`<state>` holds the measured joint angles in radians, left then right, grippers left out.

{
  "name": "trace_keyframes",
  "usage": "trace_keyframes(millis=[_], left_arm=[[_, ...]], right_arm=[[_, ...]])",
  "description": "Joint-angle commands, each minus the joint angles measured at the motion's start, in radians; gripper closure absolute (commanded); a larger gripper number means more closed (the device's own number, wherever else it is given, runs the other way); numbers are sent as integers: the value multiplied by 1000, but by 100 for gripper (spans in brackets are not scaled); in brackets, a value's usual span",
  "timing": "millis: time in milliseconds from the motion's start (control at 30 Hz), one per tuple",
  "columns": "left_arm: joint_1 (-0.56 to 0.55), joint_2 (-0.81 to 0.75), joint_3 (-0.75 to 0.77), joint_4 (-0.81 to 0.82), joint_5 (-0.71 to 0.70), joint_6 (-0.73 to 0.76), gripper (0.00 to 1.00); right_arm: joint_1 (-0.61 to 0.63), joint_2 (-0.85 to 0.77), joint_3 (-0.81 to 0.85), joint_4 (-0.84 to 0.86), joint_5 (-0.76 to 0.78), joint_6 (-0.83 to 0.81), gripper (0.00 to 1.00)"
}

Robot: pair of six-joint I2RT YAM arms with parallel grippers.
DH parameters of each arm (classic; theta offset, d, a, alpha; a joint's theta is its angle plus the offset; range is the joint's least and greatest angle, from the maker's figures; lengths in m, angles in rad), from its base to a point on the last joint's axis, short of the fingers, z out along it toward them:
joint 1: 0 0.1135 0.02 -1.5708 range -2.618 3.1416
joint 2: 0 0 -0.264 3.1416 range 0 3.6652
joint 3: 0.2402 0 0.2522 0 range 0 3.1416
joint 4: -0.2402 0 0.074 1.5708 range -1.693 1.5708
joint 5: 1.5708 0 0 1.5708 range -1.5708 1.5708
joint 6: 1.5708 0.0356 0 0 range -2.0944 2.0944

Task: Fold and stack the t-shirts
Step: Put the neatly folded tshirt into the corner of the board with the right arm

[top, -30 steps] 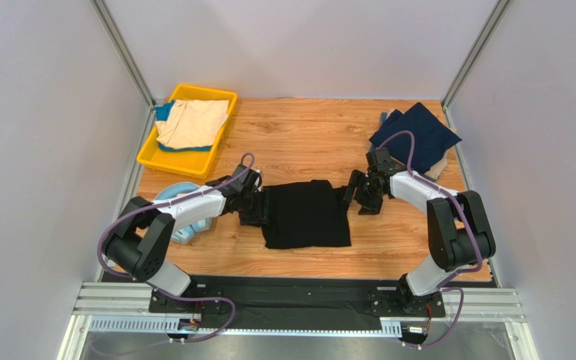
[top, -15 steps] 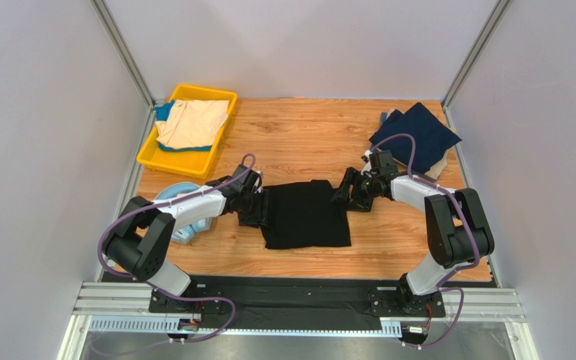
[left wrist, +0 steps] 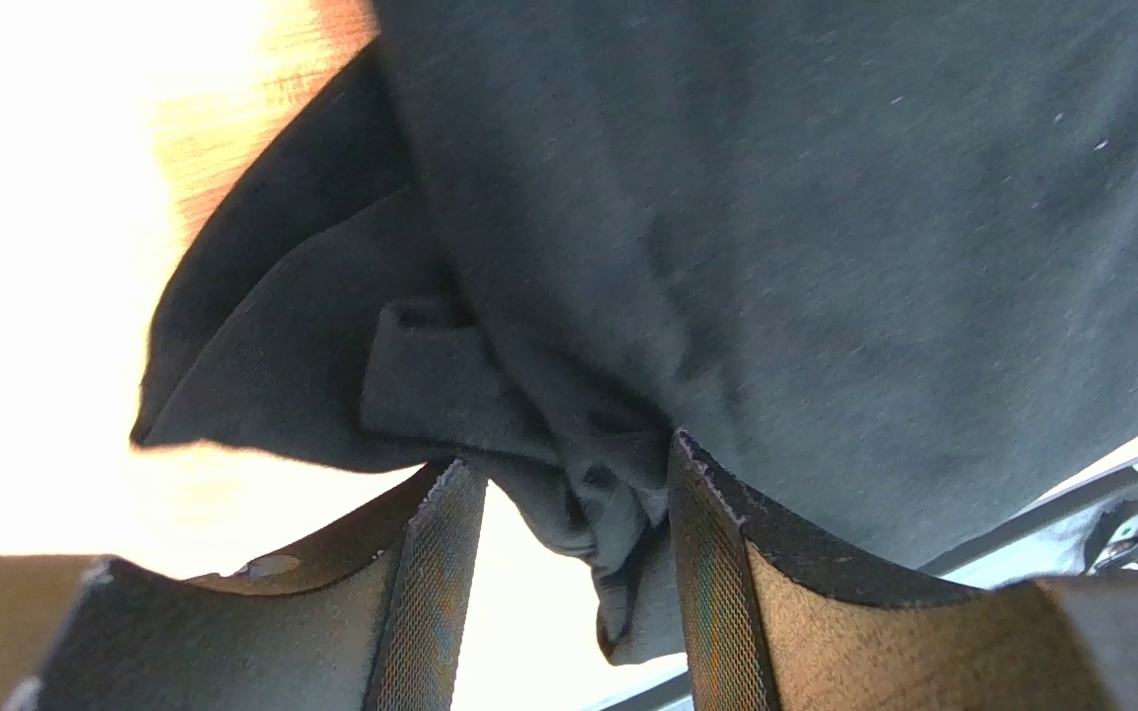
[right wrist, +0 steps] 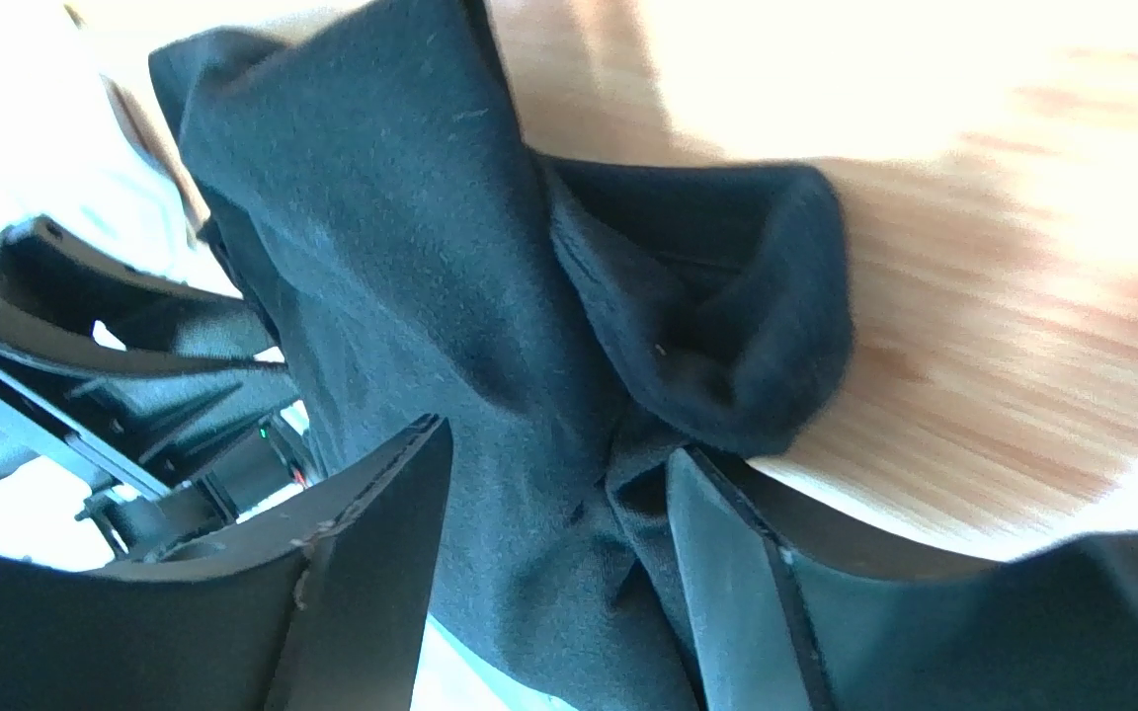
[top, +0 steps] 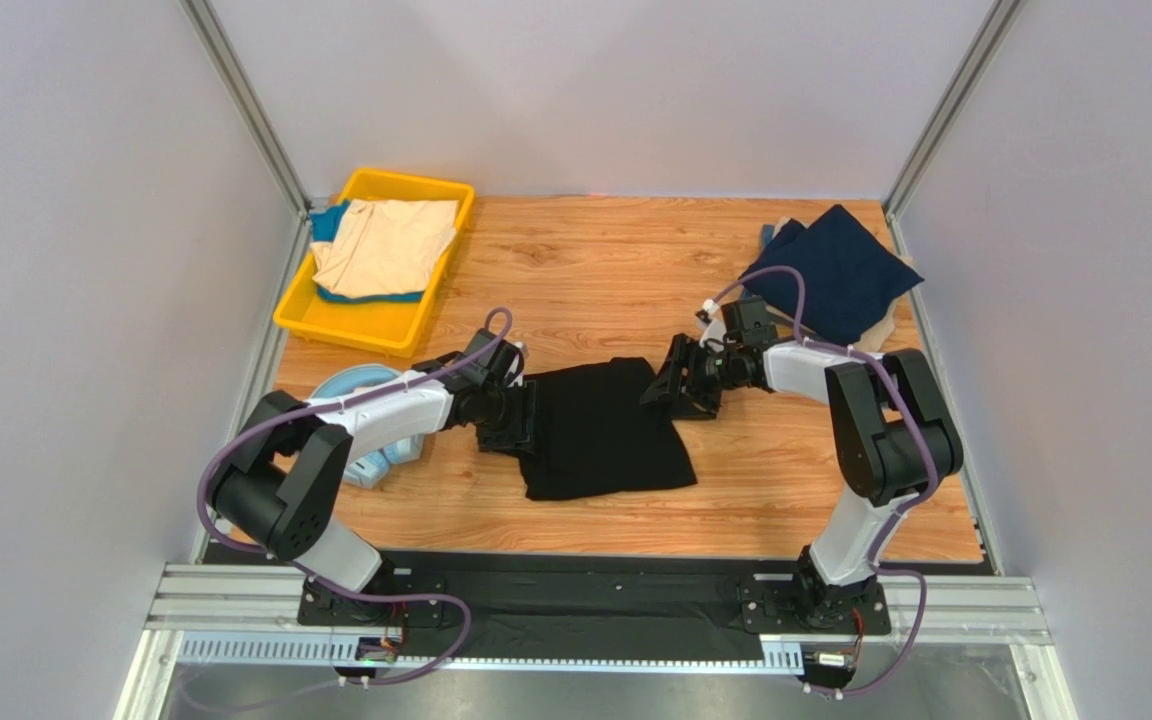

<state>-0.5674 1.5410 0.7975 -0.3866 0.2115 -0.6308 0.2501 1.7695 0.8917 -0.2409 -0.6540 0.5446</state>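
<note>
Jaws left and right are part open at edges of black t-shirt (top: 605, 428).

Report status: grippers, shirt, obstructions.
Left gripper part open at black t-shirt, left edge; right gripper still open, closing at right edge. Shirt on table, centre. Headphones left of shirt, off the cloth.

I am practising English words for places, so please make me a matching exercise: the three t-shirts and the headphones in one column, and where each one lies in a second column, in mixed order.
Things
1. black t-shirt
2. navy t-shirt
3. beige t-shirt
4. light-blue headphones

Places
A. in the yellow tray
B. far right corner of the table
C. middle of the table
D. near the left edge, partly under the left arm

Pairs: 1-C; 2-B; 3-A; 4-D
</note>
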Motion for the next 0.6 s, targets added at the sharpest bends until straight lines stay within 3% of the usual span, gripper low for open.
trace_keyframes(millis=[0, 100, 167, 200, 233, 267, 333, 367, 400, 500, 567], left_arm=[[1, -2, 17, -21, -6, 28, 45], [1, 1, 20, -21, -3, 26, 45], [1, 2, 20, -20, -1, 25, 45], [1, 4, 22, -20, -3, 25, 45], [3, 2, 22, -20, -1, 25, 45], [1, 2, 22, -20, -1, 25, 45], [1, 1, 22, -21, -4, 26, 45], [1, 1, 22, -24, -6, 28, 45], [1, -1, 22, -26, -7, 29, 45], [1, 1, 19, -24, -8, 29, 45], [1, 4, 19, -24, -6, 31, 45]], right_arm=[[69, 81, -66, -86, 136, -78, 39], [84, 76, -74, -75, 120, -69, 39], [87, 71, -85, -61, 119, -58, 44], [90, 70, -94, -45, 113, -49, 49], [90, 65, -97, -35, 105, -45, 62], [95, 62, -100, -31, 99, -41, 69], [97, 53, -108, -21, 97, -40, 80], [98, 48, -109, -20, 88, -41, 80], [98, 42, -114, -5, 79, -40, 79], [97, 47, -108, -1, 50, -40, 45], [98, 47, -108, 2, 56, -38, 36]])
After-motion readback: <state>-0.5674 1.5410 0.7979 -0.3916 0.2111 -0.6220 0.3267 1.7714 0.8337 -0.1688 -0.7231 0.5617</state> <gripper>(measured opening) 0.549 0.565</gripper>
